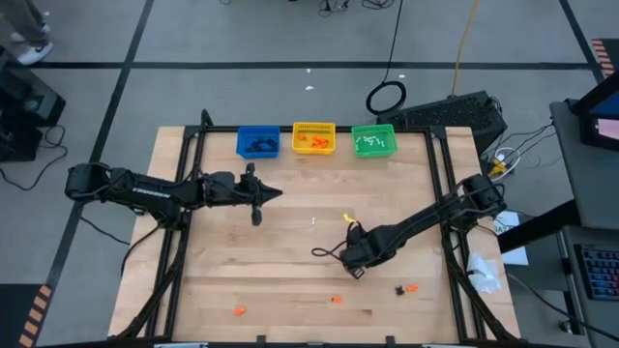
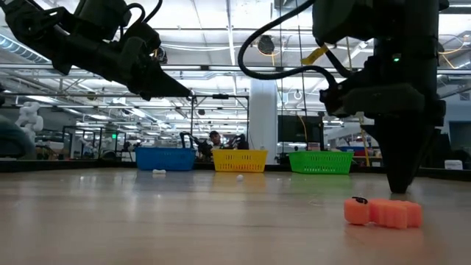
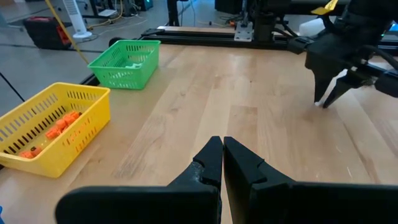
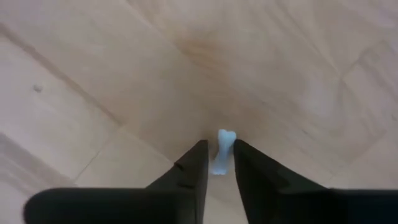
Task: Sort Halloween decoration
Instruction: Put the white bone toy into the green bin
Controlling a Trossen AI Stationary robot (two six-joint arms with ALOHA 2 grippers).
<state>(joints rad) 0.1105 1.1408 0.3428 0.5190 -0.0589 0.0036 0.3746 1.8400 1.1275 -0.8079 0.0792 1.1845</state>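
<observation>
One white bone [image 4: 222,152] lay on the counter [image 1: 290,251] between your right pincer [image 4: 219,163] tips, narrow, grip unconfirmed | you needed to pinch squarely before lifting toward green bin [image 1: 373,141] | left pincer [image 3: 222,155] hung closed, empty.

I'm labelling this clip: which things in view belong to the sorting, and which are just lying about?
Sorting:
white bone between right end effector fingers
orange trinkets
blue bin
yellow bin
green bin

Lying about:
keyboard
cable loop
</observation>
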